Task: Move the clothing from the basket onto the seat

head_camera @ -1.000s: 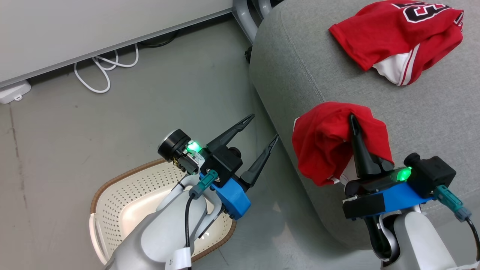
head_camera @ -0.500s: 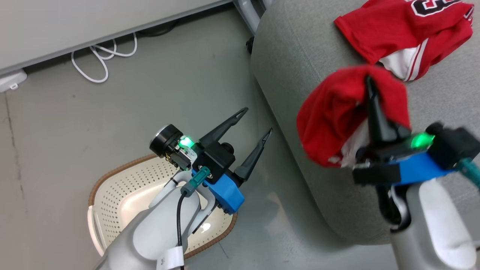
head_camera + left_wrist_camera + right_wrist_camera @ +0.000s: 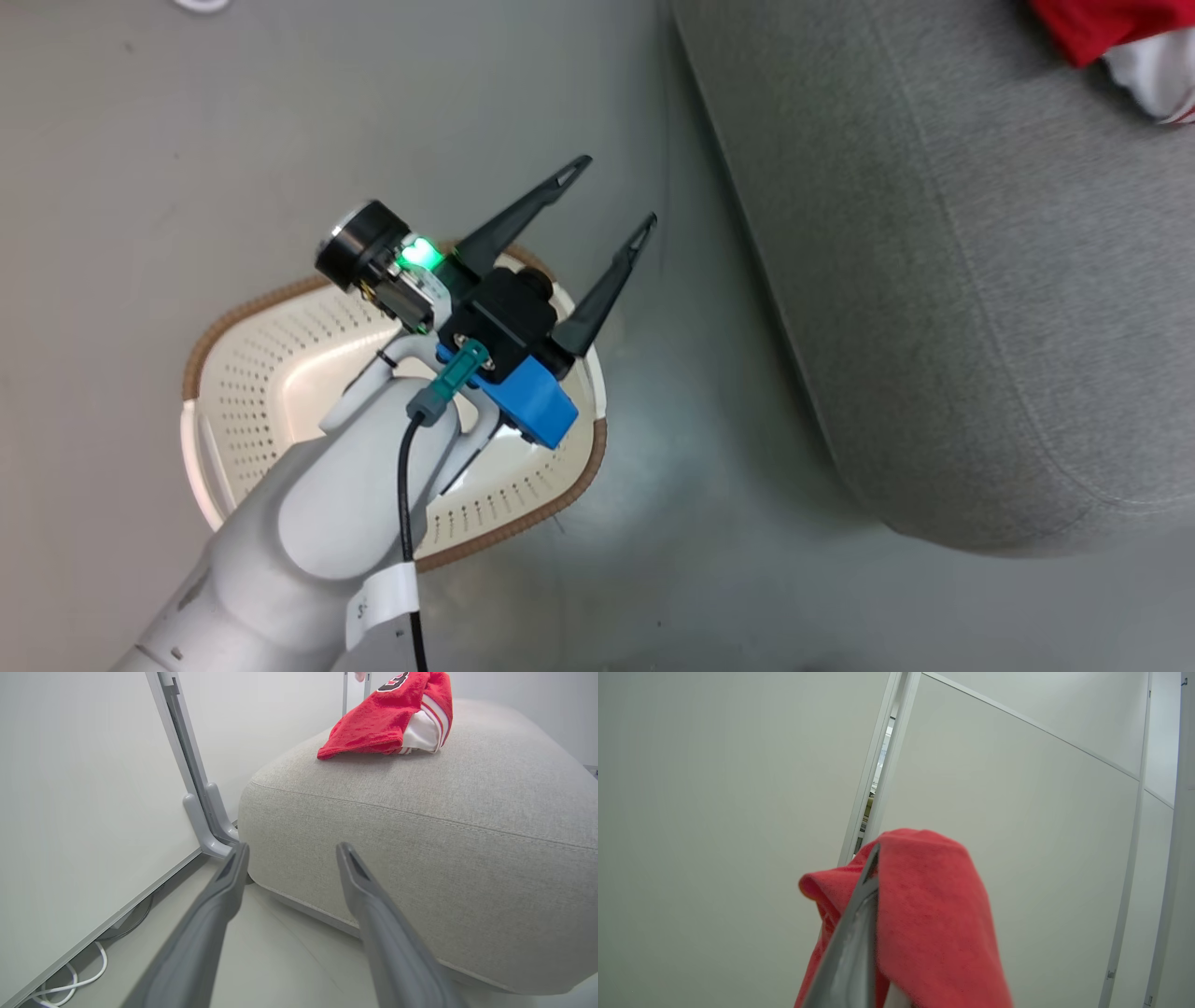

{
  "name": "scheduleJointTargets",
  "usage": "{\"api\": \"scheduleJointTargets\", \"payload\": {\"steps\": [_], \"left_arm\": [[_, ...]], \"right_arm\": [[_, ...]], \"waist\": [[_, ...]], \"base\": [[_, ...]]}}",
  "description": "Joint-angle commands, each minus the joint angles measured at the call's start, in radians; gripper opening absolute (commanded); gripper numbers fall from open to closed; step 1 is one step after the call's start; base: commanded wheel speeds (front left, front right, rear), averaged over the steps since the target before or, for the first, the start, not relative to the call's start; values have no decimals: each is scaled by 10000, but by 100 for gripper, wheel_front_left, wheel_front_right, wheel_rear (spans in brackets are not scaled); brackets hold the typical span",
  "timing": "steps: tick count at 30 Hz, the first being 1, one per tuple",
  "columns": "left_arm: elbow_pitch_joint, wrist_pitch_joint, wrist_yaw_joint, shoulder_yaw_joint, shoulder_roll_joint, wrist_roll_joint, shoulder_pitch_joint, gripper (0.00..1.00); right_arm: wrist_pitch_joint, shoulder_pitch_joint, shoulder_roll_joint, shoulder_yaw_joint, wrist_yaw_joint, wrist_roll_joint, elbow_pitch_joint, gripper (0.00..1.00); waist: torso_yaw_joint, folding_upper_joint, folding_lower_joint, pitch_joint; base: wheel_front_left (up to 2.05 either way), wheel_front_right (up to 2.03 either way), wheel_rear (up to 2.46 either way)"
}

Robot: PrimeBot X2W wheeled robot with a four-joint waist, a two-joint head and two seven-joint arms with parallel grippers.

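Jaws of my left gripper [image 3: 613,195] stand wide apart, empty, over the rim of the basket [image 3: 233,315]; my right gripper [image 3: 877,854] is clamped on a red garment [image 3: 934,905].

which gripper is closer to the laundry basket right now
Left. The left gripper hovers open right above the laundry basket. The right gripper, shut on a red garment, points at wall panels, away from it.
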Motion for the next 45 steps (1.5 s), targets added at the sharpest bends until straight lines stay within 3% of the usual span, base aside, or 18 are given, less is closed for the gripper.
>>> {"api": "scheduleJointTargets", "payload": {"steps": [1, 5, 9, 17, 28, 29, 30, 45], "left_arm": [[-78, -24, 20, 73, 130, 70, -264, 100], [-206, -13, 31, 78, 299, 159, -534, 100], [-321, 7, 26, 18, 393, 212, -696, 100], [-448, 27, 14, -56, 591, 177, -904, 100], [-437, 30, 109, -97, 697, 65, -882, 100], [-411, 27, 125, -105, 692, 62, -859, 100], [-385, 24, 141, -118, 668, 44, -827, 100], [-319, -31, 473, 259, 348, -415, 162, 100]], "right_arm": [[-1, -506, -491, -305, 1, -66, 109, 0], [-3, -1225, -1577, -853, 1, 7, 828, 0], [-3, -1051, -2020, -1265, 1, -117, 1787, 0], [-3, 137, -1388, -1260, -1, -262, 3478, 0], [-1, 928, -695, -1401, -1, -223, 4412, 0], [-3, 986, -641, -1464, -1, -181, 4312, 60], [-3, 1094, -563, -1498, -1, -150, 4238, 100], [-1, 4551, 590, -1676, 1, -468, 2682, 100]], "waist": [[117, 0, -2, 925], [27, 0, -2, 1527], [-47, 0, -2, 1873], [-33, 0, -2, 2237], [15, 0, -2, 2197], [5, 0, -2, 2143], [1, 0, -2, 2068], [9, 0, -2, -93]], "base": [[0, 0, 0], [0, 0, 0], [0, 0, 0], [0, 0, 0], [0, 0, 0], [0, 0, 0], [0, 0, 0], [0, 0, 0]]}}
